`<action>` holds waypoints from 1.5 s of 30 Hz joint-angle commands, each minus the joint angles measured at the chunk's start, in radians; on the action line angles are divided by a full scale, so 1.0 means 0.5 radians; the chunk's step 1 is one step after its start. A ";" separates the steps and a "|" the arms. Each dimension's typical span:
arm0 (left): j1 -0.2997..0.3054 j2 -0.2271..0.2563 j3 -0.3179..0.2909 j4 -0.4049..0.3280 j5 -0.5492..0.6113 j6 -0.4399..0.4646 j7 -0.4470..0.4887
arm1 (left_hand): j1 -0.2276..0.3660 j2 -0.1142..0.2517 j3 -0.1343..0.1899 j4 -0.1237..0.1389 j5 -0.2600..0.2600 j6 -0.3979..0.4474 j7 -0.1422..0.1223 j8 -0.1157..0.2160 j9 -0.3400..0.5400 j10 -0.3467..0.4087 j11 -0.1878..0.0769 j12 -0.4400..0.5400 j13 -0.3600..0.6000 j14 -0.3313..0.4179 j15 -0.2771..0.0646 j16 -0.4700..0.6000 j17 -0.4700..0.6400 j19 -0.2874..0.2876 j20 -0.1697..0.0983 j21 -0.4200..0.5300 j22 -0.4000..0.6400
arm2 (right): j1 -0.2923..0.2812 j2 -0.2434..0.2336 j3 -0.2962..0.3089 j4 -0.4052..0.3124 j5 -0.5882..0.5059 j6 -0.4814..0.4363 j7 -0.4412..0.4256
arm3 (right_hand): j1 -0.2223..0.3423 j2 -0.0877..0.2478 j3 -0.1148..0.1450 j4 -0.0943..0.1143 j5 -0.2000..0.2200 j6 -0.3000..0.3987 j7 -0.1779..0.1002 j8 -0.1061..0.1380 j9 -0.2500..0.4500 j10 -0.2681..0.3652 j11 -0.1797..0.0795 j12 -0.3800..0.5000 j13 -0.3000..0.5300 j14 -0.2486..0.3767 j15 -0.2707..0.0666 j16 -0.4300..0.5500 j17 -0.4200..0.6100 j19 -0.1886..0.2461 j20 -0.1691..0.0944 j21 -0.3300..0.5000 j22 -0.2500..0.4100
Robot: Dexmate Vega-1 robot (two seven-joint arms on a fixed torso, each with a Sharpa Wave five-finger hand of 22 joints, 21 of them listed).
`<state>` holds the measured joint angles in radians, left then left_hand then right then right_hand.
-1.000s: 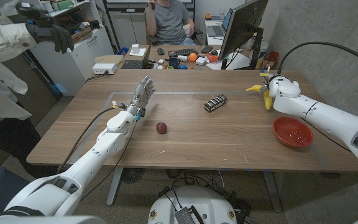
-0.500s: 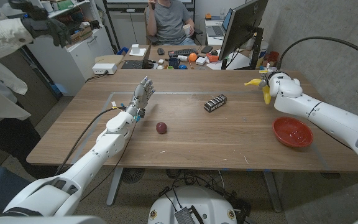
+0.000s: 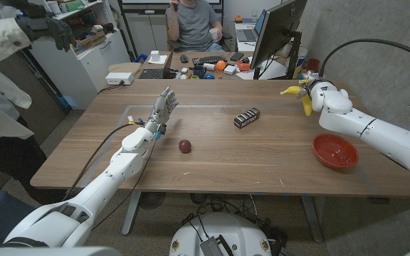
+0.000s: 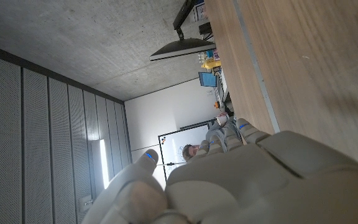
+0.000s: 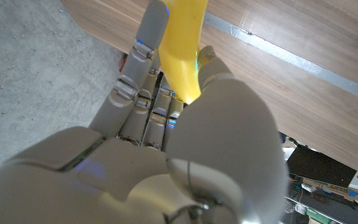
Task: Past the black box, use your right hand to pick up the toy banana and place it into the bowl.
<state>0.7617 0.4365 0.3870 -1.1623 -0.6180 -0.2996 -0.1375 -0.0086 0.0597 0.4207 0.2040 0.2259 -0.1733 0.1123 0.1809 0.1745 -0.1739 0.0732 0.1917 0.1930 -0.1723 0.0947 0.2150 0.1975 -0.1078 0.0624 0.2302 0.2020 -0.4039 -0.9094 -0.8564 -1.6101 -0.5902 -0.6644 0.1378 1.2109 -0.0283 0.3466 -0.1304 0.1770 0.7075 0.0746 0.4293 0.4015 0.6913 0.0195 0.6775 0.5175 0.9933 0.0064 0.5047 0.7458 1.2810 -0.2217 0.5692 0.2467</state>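
Observation:
My right hand (image 3: 317,91) holds the yellow toy banana (image 3: 299,97) in the air over the table's far right part. The right wrist view shows the banana (image 5: 180,46) pinched between the thumb and fingers of that hand (image 5: 160,149). The red bowl (image 3: 335,151) sits on the table nearer to me than the hand, with nothing in it. The black box (image 3: 247,117) lies mid-table, to the left of the banana. My left hand (image 3: 164,107) stands at the table's left with its fingers apart and holds nothing; its palm (image 4: 241,180) shows in the left wrist view.
A dark red ball (image 3: 184,146) lies near the table's middle, right of my left forearm. A monitor (image 3: 276,32) stands at the far right edge. A person sits behind the table at a cluttered desk, and a gloved sleeve reaches in at the far left.
My right hand has lifted the banana a little higher and carried it slightly to the right. The left hand, box and bowl have stayed put.

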 commanded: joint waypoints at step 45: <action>-0.111 -0.086 0.074 0.151 0.026 -0.013 -0.085 | -0.009 0.260 -0.007 -0.003 -0.004 -0.235 -0.005 0.009 0.010 -0.310 0.006 0.010 0.002 -0.299 0.004 0.014 0.005 -0.006 0.015 0.008 0.004 | -0.763 -0.557 0.556 -0.461 -0.168 0.209 -0.095 | 0.395 0.392 -0.016 0.025 0.020 0.261 -0.185 0.075 0.001 0.079 -0.041 0.045 0.008 0.273 -0.432 -0.008 0.113 -0.100 -0.007 0.043 0.024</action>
<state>0.7185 0.4030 0.4162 -1.1052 -0.6073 -0.3034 -0.1650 -0.0086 0.0597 0.4207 0.2040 0.2259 -0.1733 0.1122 0.1809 0.1745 -0.1739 0.0731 0.1917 0.1907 -0.1723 0.0947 0.2150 0.1975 -0.1078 0.0624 0.2302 0.2020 -0.6791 -1.1131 -0.6488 -1.7660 -0.7016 -0.5018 0.1083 1.2112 -0.0287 0.3384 -0.1222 0.1813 0.7155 0.0825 0.4605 0.4015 0.6996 0.0185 0.6927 0.5187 0.9862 -0.0007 0.4983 0.7990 1.2434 -0.2092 0.5829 0.2556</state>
